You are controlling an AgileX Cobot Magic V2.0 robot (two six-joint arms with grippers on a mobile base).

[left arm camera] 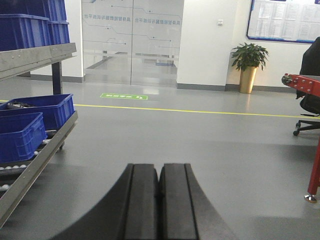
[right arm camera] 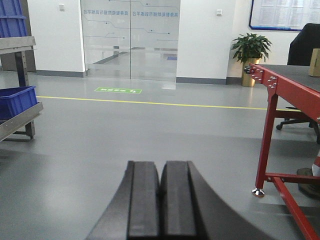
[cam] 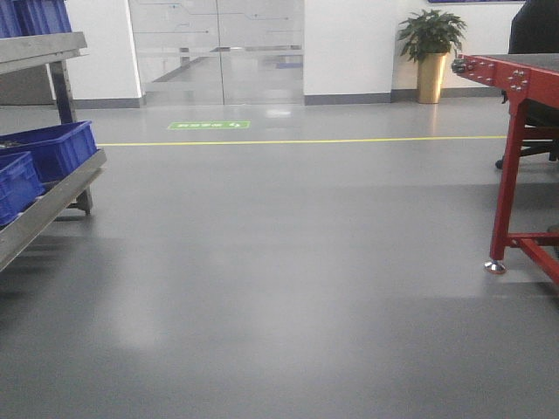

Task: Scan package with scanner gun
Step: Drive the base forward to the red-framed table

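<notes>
The scanner gun is out of view in every frame. A sliver of a tan cardboard box (right arm camera: 314,62) stands on the red table at the right edge of the right wrist view. I cannot tell whether it is the package, and no label shows. My left gripper (left arm camera: 159,167) is shut and empty, its black fingers pressed together over the bare grey floor. My right gripper (right arm camera: 160,164) is also shut and empty, pointing the same way over the floor. Neither gripper shows in the front view.
A metal roller rack (cam: 52,201) with blue bins (cam: 52,148) stands on the left. The red-framed table (cam: 511,157) is on the right, with a black chair behind it. A potted plant (cam: 431,52), glass doors (cam: 218,48) and a yellow floor line (cam: 306,140) lie ahead.
</notes>
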